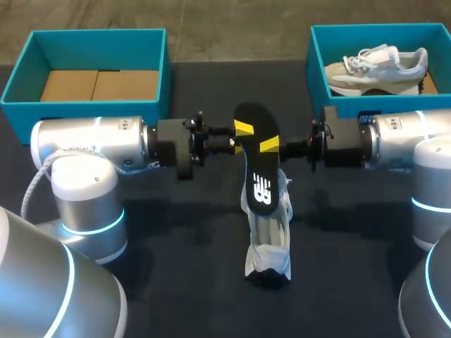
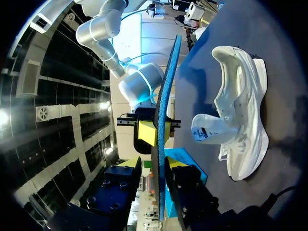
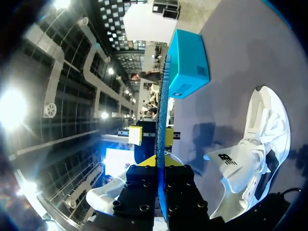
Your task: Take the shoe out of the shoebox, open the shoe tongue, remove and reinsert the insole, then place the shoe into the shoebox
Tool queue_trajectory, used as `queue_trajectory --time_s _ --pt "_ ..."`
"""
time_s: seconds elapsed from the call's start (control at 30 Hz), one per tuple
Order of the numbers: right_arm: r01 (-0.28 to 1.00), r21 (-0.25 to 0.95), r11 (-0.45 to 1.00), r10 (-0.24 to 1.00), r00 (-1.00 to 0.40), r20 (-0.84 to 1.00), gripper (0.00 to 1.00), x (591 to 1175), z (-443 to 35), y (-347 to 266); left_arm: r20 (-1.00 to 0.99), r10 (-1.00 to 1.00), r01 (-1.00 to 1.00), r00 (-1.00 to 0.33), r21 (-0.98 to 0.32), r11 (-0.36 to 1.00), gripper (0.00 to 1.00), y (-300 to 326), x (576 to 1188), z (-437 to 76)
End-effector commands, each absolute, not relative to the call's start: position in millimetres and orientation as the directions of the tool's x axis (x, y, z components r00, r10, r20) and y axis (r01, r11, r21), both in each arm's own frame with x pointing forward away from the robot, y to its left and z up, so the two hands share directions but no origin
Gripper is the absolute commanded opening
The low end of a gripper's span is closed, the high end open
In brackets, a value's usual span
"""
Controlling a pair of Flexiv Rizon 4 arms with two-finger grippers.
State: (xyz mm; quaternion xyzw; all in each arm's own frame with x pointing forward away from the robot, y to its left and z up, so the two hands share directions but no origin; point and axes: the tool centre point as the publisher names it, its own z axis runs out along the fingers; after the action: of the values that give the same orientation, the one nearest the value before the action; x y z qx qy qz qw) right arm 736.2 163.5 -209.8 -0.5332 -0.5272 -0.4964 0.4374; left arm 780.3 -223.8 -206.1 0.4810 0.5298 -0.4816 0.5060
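A black insole (image 1: pixel 257 162) with a white logo hangs upright over the middle of the table, seen edge-on in the wrist views (image 2: pixel 166 96) (image 3: pixel 163 96). My right gripper (image 1: pixel 269 146) (image 3: pixel 161 168) is shut on its upper part from the right. My left gripper (image 1: pixel 243 129) (image 2: pixel 161 187) comes from the left. Its fingers stand either side of the insole's edge with a small gap showing, so it is open. Below lies the white shoe (image 1: pixel 271 239) (image 2: pixel 240 120) (image 3: pixel 260 149) on the dark table, its tongue pulled up.
A teal shoebox (image 1: pixel 99 32) with cardboard inside stands at the back left. A second teal shoebox (image 1: pixel 380 29) at the back right holds another white shoe (image 1: pixel 380 67). Both arms' bodies fill the table's left and right sides.
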Motion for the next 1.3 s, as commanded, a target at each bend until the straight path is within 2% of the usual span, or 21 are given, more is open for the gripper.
queue_trajectory --time_s 0.03,0.17,0.3,0.8,1.03,1.3 --pt "0.996 0.058 -0.065 0.131 -0.049 0.99 0.0 736.1 -210.5 165.0 -0.999 0.028 0.997 -0.016 -0.014 0.081 0.29 -232.2 781.6 -207.9" --pt "0.996 0.058 -0.068 0.13 -0.048 0.99 0.0 736.5 -210.5 163.7 -0.999 0.033 0.996 -0.008 -0.006 0.084 0.24 -232.9 782.8 -208.1" --pt "0.996 0.057 -0.07 0.129 -0.048 0.99 0.0 736.9 -210.6 163.2 -0.999 0.036 0.996 0.0 0.003 0.088 0.26 -233.2 783.4 -208.2" --pt "0.996 0.057 -0.067 0.127 -0.048 0.991 0.0 737.7 -210.2 162.5 -0.999 0.045 0.995 0.001 0.005 0.099 0.25 -236.9 787.4 -211.3" --pt "0.996 0.055 -0.069 0.128 -0.045 0.991 0.0 737.4 -210.2 162.1 -0.999 0.046 0.995 0.006 0.011 0.099 0.17 -237.8 787.4 -210.4" --pt "0.996 0.055 -0.069 0.128 -0.045 0.991 0.0 737.4 -210.2 162.1 -0.999 0.049 0.995 0.004 0.009 0.102 0.16 -240.1 790.2 -212.7"
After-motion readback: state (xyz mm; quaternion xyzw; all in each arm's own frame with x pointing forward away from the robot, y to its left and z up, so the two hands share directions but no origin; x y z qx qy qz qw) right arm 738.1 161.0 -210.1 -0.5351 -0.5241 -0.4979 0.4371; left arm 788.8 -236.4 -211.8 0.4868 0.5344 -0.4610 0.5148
